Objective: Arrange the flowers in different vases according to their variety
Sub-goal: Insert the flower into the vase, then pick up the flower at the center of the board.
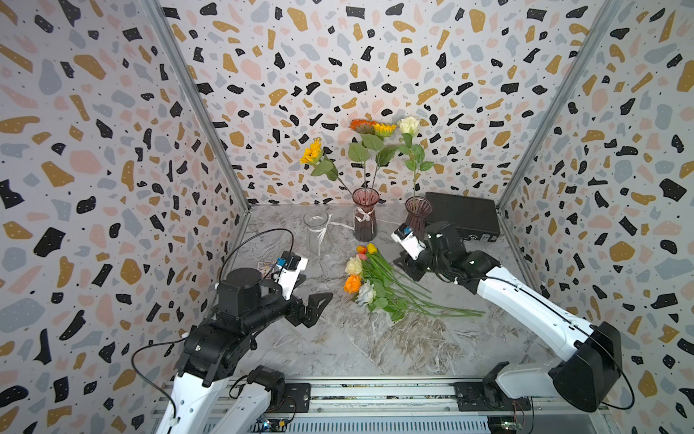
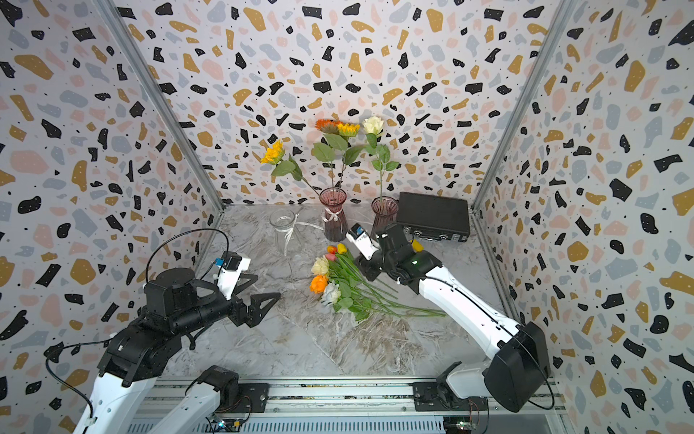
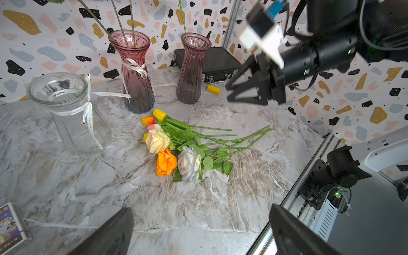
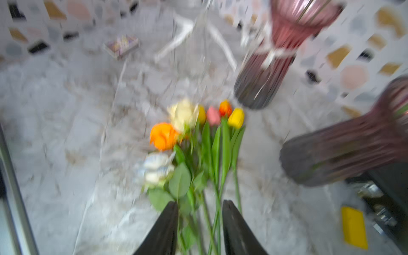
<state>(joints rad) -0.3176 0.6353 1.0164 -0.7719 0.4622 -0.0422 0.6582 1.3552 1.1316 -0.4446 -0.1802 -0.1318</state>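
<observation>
Loose flowers lie in a heap mid-table: cream, orange and white roses, with small yellow, orange and pink tulips. At the back stand a clear vase, empty, a ribboned pink vase holding three sunflowers, and a plain pink vase holding a cream rose. My right gripper hovers open above the stems, holding nothing; its wrist view is blurred. My left gripper stands wide open and empty, left of the heap.
A black case lies at the back right, close behind the plain pink vase, with a yellow block in front of it. A card box sits near the left wall. The arms' metal rail runs along the front edge.
</observation>
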